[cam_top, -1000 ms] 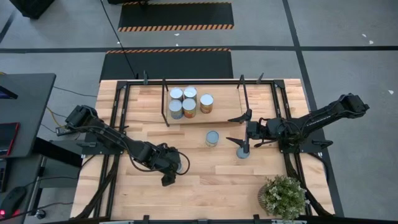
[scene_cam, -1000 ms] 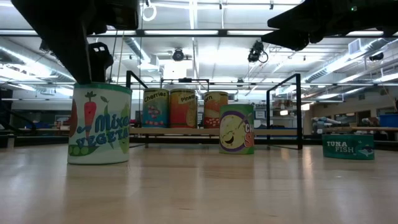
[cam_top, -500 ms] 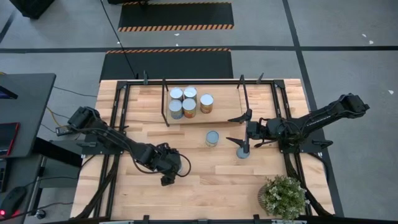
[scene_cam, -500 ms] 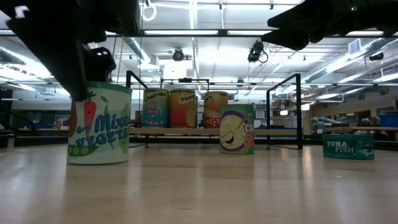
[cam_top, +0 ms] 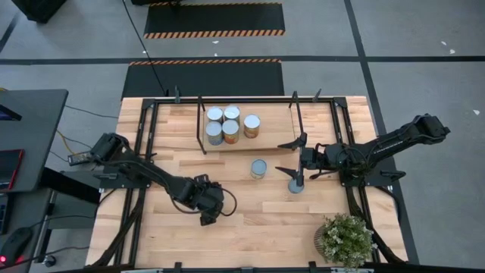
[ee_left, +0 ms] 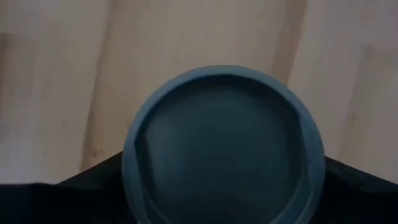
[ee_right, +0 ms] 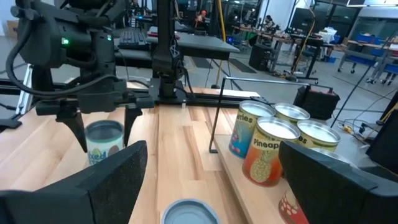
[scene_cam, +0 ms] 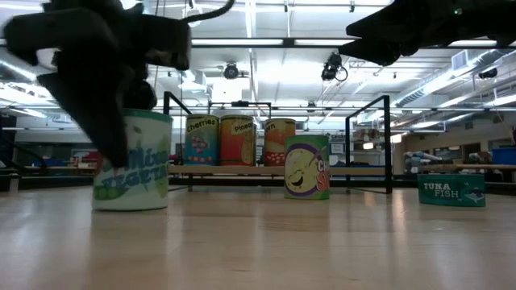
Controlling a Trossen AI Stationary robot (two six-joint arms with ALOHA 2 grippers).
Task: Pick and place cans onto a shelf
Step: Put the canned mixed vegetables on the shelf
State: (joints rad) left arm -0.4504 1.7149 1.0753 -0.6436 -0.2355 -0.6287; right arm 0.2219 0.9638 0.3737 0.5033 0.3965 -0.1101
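The left tool [cam_top: 210, 211] is seen in the high view low over the near-left part of the table [cam_top: 258, 216], directly above a can. In the left wrist view the grey round top of that vegetable can [ee_left: 222, 146] fills the space between the two dark fingers [ee_left: 93, 186], which are spread wide on either side of it; whether they touch its sides cannot be told. In the right wrist view the same can [ee_right: 103, 142] is seen standing upright on the table with a finger hanging down on each side, a little apart from the label. In the low view the can [scene_cam: 133, 161] is partly covered by the blurred dark tool.

The right tool [cam_top: 292, 161] is held over the middle-right of the table, its fingers spread wide open and holding nothing. A low tuna can [cam_top: 295, 186] stands just beside it on the near side, and a purple-labelled can [cam_top: 259, 168] stands upright a little to its left, in front of the shelf.

The shelf [cam_top: 273, 136] is set at the far middle of the table. Five cans [cam_top: 231, 126] are grouped upright on its left half, close together. A potted plant [cam_top: 346, 240] is placed at the near-right corner of the table.
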